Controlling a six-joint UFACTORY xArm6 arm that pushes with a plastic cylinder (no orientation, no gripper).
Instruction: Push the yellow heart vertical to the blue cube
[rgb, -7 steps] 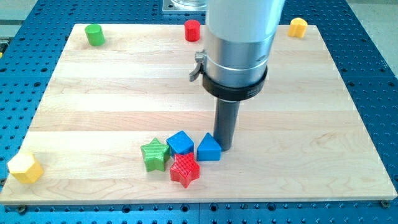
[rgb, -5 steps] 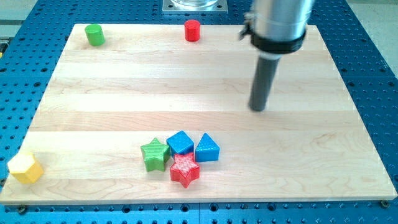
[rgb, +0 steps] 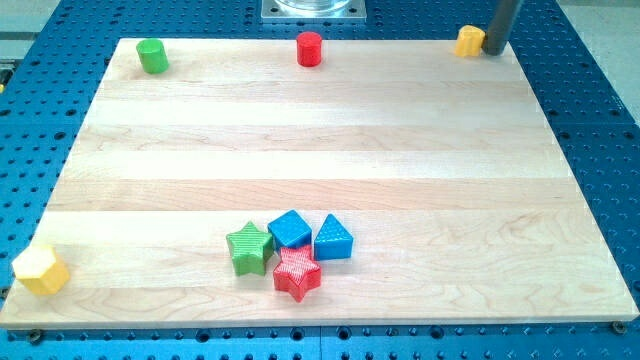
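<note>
Yellow heart-ish plastic block (rgb: 468, 41) sits at the view's top right corner of the pale wooden board (rgb: 320, 150), shape hard to confirm at this size. Blue cube (rgb: 290, 229) well apart from it, low centre, packed tight against a green star (rgb: 248, 248), a red star (rgb: 297, 272) and a blue triangular block (rgb: 334, 238). Task barely begun: heart nowhere near lined up with the cube, whole push across the board left to do.

Dark rod enters from the view's top edge, upright, only its lower stretch visible. My tip (rgb: 494, 52) touching or just beside the heart's right side, apparently placed to shove it toward the view's left. No gripper on this rig, so nothing grasped or released, only side contact.

Elsewhere: green cylinder (rgb: 152, 55) top left, red cylinder (rgb: 309, 48) top centre, a second yellow block (rgb: 41, 268) bottom left. Red cylinder lies near a leftward path; possible snag.
</note>
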